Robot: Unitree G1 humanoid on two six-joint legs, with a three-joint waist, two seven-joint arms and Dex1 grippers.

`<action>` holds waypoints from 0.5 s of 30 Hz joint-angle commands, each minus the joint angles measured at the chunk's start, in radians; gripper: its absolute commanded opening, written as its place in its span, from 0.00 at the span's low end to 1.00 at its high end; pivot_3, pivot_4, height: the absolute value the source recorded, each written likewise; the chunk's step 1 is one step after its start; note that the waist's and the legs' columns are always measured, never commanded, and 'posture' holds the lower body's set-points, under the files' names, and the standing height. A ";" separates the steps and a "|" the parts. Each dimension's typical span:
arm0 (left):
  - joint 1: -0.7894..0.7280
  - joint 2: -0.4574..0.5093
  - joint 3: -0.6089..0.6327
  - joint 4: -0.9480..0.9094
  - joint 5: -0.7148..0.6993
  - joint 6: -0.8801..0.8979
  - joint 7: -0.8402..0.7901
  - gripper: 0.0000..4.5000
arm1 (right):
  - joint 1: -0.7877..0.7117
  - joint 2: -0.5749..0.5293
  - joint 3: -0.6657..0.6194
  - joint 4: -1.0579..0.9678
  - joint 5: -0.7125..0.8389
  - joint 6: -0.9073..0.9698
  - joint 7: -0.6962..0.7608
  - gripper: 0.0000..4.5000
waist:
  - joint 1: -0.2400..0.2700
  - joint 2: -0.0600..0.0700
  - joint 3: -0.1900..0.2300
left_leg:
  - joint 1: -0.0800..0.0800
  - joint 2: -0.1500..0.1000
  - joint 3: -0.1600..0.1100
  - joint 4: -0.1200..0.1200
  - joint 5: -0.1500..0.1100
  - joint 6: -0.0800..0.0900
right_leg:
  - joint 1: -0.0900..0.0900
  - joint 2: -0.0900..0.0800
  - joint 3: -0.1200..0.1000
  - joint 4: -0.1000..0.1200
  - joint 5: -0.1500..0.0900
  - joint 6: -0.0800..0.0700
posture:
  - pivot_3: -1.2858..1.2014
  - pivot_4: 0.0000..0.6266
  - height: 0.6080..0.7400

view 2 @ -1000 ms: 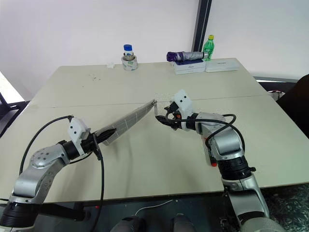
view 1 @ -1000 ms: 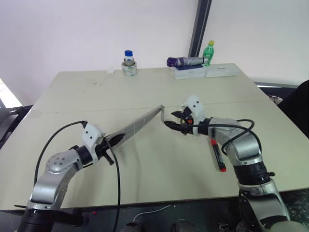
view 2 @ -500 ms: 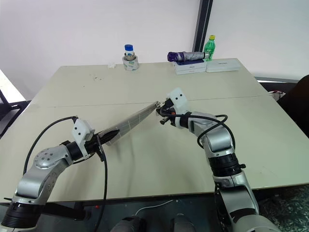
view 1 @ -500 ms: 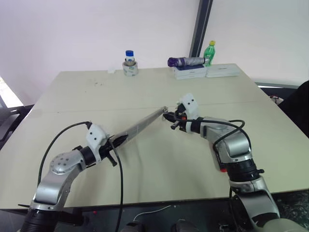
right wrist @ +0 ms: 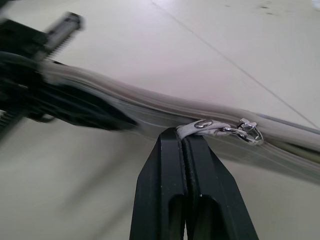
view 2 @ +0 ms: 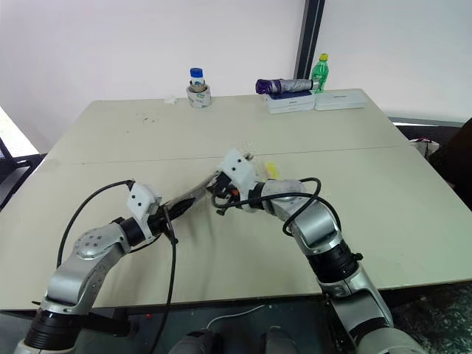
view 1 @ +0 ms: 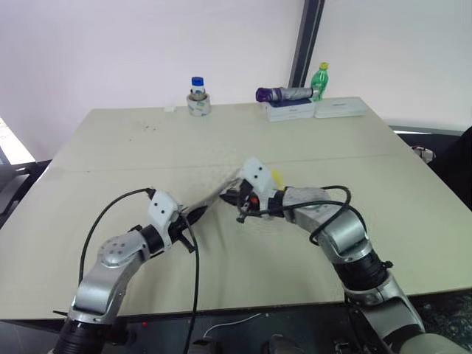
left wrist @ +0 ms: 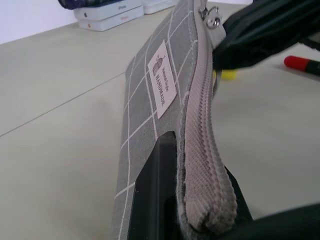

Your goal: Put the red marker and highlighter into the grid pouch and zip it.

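The grid pouch [view 1: 214, 197] is held edge-up off the table, with its zip on top. My left gripper [view 1: 195, 216] is shut on the pouch's [left wrist: 165, 100] near end. Partway along the zip edge, my right gripper [right wrist: 184, 137] is shut on the grey zip pull [right wrist: 199, 127], beside the metal slider [right wrist: 248, 131]. Between the left fingers [left wrist: 155, 200] and the pull the zip teeth lie closed. The yellow highlighter [view 1: 277, 177] lies on the table just behind the right wrist. The red marker [left wrist: 302, 64] lies on the table further off to the right.
At the table's back edge stand a blue-capped bottle on a tape roll [view 1: 197, 99], a purple folded umbrella [view 1: 283, 94] on white boxes [view 1: 313, 109], and a green bottle [view 1: 318, 80]. Black cables loop off both wrists.
My right gripper has shut on the zip pull and slid along the pouch toward my left gripper. The left hand has shifted slightly right, and the highlighter is now uncovered.
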State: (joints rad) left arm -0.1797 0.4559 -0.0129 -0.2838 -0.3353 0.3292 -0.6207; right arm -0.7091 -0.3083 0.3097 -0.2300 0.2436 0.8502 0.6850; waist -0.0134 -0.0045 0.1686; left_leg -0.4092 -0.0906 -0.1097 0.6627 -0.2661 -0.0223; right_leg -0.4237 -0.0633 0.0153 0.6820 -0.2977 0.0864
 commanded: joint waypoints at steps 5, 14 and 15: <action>-0.011 -0.035 -0.033 -0.070 0.005 0.027 0.031 0.00 | -0.012 0.057 0.086 -0.103 0.052 0.025 0.032 0.01 | 0.000 0.000 0.000 | 0.000 0.000 0.000 0.000 0.000 0.000 | 0.000 0.000 0.000 0.000 0.000 0.000 | 0.52 0.24 1.00; -0.026 -0.072 -0.013 -0.062 0.014 0.033 0.075 0.00 | -0.013 0.041 0.059 -0.128 0.075 0.047 0.044 0.01 | 0.000 0.000 0.000 | 0.000 0.000 0.000 0.000 0.000 0.000 | 0.000 0.000 0.000 0.000 0.000 0.000 | 0.52 0.24 1.00; -0.033 -0.076 -0.011 -0.054 0.017 0.031 0.080 0.00 | -0.010 0.044 0.048 -0.134 0.087 0.055 0.042 0.01 | 0.000 0.000 0.000 | 0.000 0.000 0.000 0.000 0.000 0.000 | 0.000 0.000 0.000 0.000 0.000 0.000 | 0.52 0.24 1.00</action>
State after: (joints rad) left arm -0.1849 0.3873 -0.0255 -0.3089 -0.3195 0.3669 -0.5554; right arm -0.7089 -0.2768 0.3672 -0.2935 0.2909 0.9071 0.7108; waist -0.0129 -0.0049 0.1684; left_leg -0.4092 -0.0907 -0.1099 0.6627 -0.2661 -0.0223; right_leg -0.4237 -0.0633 0.0152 0.6820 -0.2977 0.0864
